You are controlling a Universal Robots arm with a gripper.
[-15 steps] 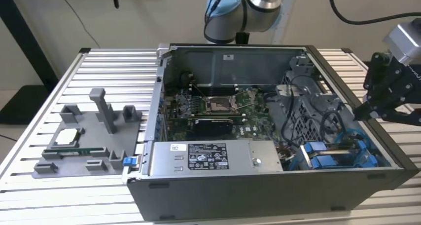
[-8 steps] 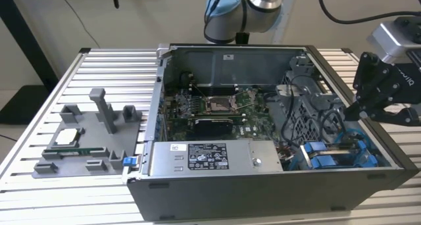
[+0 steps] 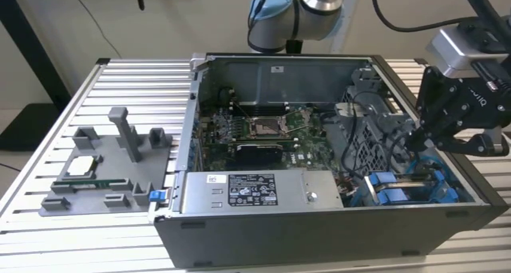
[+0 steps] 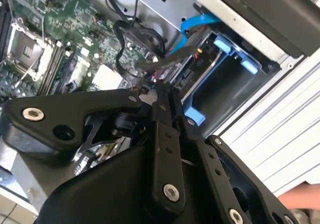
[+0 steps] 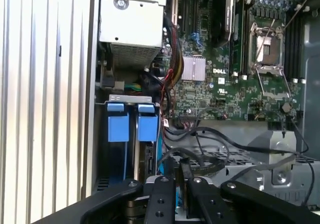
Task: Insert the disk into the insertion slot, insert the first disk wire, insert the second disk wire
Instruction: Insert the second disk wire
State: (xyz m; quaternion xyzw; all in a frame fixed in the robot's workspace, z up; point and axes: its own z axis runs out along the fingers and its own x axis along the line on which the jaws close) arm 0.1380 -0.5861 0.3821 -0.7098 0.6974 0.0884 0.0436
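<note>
My black gripper [image 3: 431,140] hangs inside the open computer case [image 3: 319,225], near its wall on the exterior view's right. In both wrist views its fingers [image 4: 159,99] are pressed together on the end of a black wire [image 4: 131,58] that loops up from the motherboard side. The insertion slot [image 3: 415,186] lies just below the gripper in the case's front corner. Two bright blue carrier tabs [image 5: 116,124] stand at each end of the slot. A dark slim edge that may be the disk [image 5: 149,158] sits under one tab; its label is hidden.
The motherboard [image 3: 264,135] with its open CPU socket fills the case floor. A silver power supply [image 3: 255,192] lies along the front wall. Loose black cables [image 5: 225,146] cross a perforated metal cage. A grey fixture [image 3: 104,171] with a square chip stands on the slatted table.
</note>
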